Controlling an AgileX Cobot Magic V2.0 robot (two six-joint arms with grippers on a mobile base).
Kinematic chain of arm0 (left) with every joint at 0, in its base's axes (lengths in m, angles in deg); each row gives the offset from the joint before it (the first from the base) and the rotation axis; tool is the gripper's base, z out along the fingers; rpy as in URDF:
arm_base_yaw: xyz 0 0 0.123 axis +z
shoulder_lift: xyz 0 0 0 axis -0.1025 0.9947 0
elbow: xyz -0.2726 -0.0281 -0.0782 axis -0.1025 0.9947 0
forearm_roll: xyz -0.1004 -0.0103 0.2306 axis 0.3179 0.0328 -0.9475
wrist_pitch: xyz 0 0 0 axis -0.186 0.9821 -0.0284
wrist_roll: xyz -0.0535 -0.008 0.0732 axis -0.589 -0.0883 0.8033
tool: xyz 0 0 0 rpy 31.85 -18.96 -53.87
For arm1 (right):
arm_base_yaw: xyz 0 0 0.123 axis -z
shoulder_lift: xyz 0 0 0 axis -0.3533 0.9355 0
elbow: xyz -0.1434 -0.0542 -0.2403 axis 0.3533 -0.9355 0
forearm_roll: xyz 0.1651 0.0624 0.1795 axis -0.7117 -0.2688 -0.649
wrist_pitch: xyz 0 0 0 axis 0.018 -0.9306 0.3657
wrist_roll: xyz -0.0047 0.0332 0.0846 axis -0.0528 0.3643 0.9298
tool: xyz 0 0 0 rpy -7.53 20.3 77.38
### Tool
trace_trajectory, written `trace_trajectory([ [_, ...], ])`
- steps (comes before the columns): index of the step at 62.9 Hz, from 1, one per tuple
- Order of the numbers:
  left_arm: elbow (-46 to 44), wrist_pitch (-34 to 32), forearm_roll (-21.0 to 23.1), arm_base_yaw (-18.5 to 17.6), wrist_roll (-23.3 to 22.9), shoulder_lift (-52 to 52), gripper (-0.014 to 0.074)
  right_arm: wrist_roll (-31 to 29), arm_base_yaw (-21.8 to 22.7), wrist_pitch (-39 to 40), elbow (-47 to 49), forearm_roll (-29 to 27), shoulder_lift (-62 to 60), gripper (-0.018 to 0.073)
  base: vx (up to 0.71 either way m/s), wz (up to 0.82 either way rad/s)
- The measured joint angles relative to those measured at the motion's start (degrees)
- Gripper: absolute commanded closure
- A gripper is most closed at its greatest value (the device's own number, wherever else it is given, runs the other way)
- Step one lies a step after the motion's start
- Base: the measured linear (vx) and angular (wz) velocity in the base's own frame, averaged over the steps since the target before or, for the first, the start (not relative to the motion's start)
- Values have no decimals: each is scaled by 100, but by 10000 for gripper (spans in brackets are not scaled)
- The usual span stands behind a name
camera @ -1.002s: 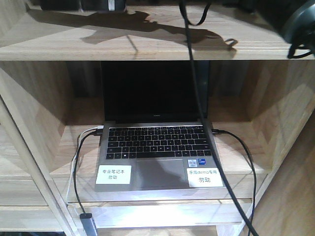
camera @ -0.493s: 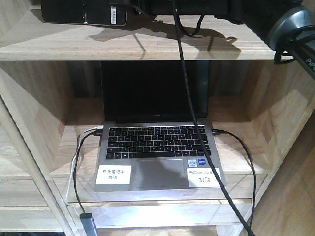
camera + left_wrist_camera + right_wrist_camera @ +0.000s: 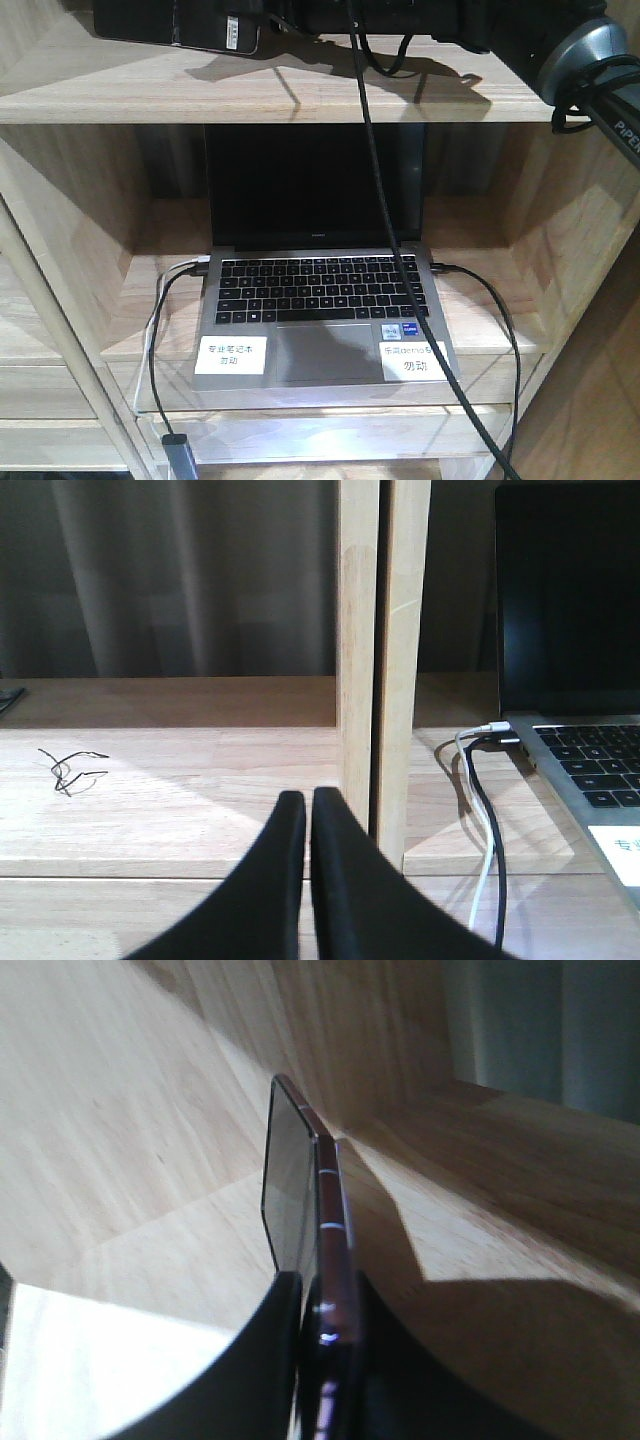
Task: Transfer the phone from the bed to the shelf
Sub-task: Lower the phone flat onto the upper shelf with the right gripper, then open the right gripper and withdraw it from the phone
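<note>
While my right gripper [image 3: 325,1310] is clamped on the phone [image 3: 305,1195], pinching it by its flat faces so the glossy face stands on edge in the right wrist view, I am well into the placing step — the phone is already up at the shelf [image 3: 300,95] and no bed shows in any view. From the front view the phone [image 3: 175,25] hangs over the top board, toward that board's left end, its white barcode sticker turned outward; whether its lower edge touches the wood I cannot tell, though its shadow falls close beneath it. My right arm reaches in from the right end of the same board, with its black cable [image 3: 375,180] trailing down in front of the compartment below.

My left gripper [image 3: 308,825] has its fingers pressed together on nothing, resting low in front of the shelf's upright divider, beside the compartment that houses the grey laptop [image 3: 320,300].

What I judge is left: bring the phone down until it bears on the top board, tilt it toward flat so it will not topple off its narrow edge, then release and draw back toward the right — minding the dangling cable, which could catch the laptop's open lid.
</note>
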Motion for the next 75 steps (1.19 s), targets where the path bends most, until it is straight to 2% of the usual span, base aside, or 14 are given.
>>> trace_trajectory([
  [17, 0, 0, 0, 0, 0, 0, 595, 16, 0, 145, 0, 76, 30, -76, 0, 0],
  [24, 0, 0, 0, 0, 0, 0, 595, 28, 0, 176, 0, 81, 30, -165, 0, 0],
  [28, 0, 0, 0, 0, 0, 0, 595, 35, 0, 178, 0, 86, 30, -169, 0, 0],
  [44, 0, 0, 0, 0, 0, 0, 595, 60, 0, 196, 0, 92, 30, -120, 0, 0],
  [53, 0, 0, 0, 0, 0, 0, 595, 60, 0, 191, 0, 96, 0, -64, 0, 0],
  [65, 0, 0, 0, 0, 0, 0, 595, 123, 5, -20, 0, 115, -189, 127, 0, 0],
  [75, 0, 0, 0, 0, 0, 0, 595, 142, 10, -209, 0, 129, -405, 383, 0, 0],
])
